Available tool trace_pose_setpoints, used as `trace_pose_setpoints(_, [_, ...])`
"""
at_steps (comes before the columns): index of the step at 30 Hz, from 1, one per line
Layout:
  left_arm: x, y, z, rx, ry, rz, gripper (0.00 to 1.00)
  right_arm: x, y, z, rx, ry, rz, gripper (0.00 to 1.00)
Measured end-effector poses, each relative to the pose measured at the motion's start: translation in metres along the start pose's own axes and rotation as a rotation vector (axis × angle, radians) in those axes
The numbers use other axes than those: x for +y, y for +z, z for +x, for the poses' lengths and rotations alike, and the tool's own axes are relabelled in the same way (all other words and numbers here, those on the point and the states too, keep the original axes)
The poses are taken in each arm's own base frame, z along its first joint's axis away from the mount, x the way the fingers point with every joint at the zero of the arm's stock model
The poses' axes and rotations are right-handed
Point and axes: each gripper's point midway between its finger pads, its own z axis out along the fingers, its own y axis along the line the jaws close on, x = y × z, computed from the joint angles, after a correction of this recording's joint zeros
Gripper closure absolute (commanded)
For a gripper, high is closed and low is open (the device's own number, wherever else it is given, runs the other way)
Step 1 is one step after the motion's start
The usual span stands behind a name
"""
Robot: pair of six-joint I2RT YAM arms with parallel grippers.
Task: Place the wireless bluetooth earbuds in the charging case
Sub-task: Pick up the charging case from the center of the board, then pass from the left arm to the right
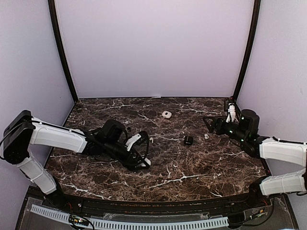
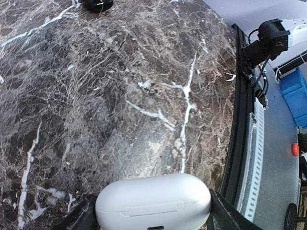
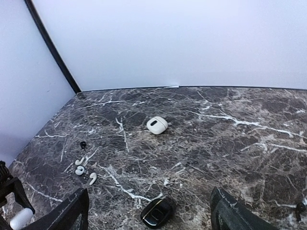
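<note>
A white pebble-shaped charging case (image 2: 153, 201) sits between the fingers of my left gripper (image 2: 152, 215), which is shut on it; both fingers touch its ends. In the top view that gripper (image 1: 143, 154) is low over the marble, left of centre. Three white earbuds (image 3: 79, 170) lie in a cluster at the left of the right wrist view, with a black bud (image 3: 83, 144) just beyond them. My right gripper (image 3: 149, 200) is open and holds nothing. It hovers at the right side of the table (image 1: 209, 123), pointing left.
A black case (image 3: 157, 213) lies on the marble just ahead of my right fingers, also in the top view (image 1: 188, 140). A second white case (image 3: 157, 124) rests further back (image 1: 166, 114). White walls close the table's back and sides. A blue bin (image 2: 296, 96) stands beyond the front edge.
</note>
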Motion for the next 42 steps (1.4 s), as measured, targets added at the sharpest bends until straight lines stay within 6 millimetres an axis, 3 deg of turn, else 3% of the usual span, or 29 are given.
trace_pose_setpoints(2, [-0.006,-0.004,-0.005,-0.016,0.002,0.033,0.39,0.011,0.0,-0.003,-0.01,-0.066,-0.062,0.06])
trace_pose_setpoints(7, [-0.025,-0.015,-0.018,-0.05,0.019,0.117,0.39,0.069,-0.01,0.0,-0.036,-0.309,-0.351,0.03])
trace_pose_setpoints(13, [-0.044,-0.025,-0.033,-0.079,0.046,0.196,0.39,0.145,-0.036,0.027,-0.091,-0.595,-0.681,0.07])
trace_pose_setpoints(19, [-0.058,-0.031,-0.043,-0.088,0.063,0.268,0.41,0.193,-0.057,0.059,-0.146,-0.833,-0.886,0.06])
trace_pose_setpoints(24, [-0.067,-0.03,-0.046,-0.079,0.064,0.327,0.41,0.209,-0.058,0.086,-0.143,-0.949,-0.954,0.05])
trace_pose_setpoints(34, [-0.076,-0.027,-0.043,-0.055,0.037,0.416,0.41,0.232,-0.046,0.107,-0.141,-1.043,-1.014,0.06])
trace_pose_setpoints(38, [-0.079,-0.024,-0.042,-0.047,0.031,0.443,0.42,0.24,-0.043,0.116,-0.135,-1.067,-1.043,0.11])
trace_pose_setpoints(42, [-0.086,-0.022,-0.043,-0.042,0.043,0.472,0.42,0.248,-0.039,0.122,-0.134,-1.084,-1.072,0.22])
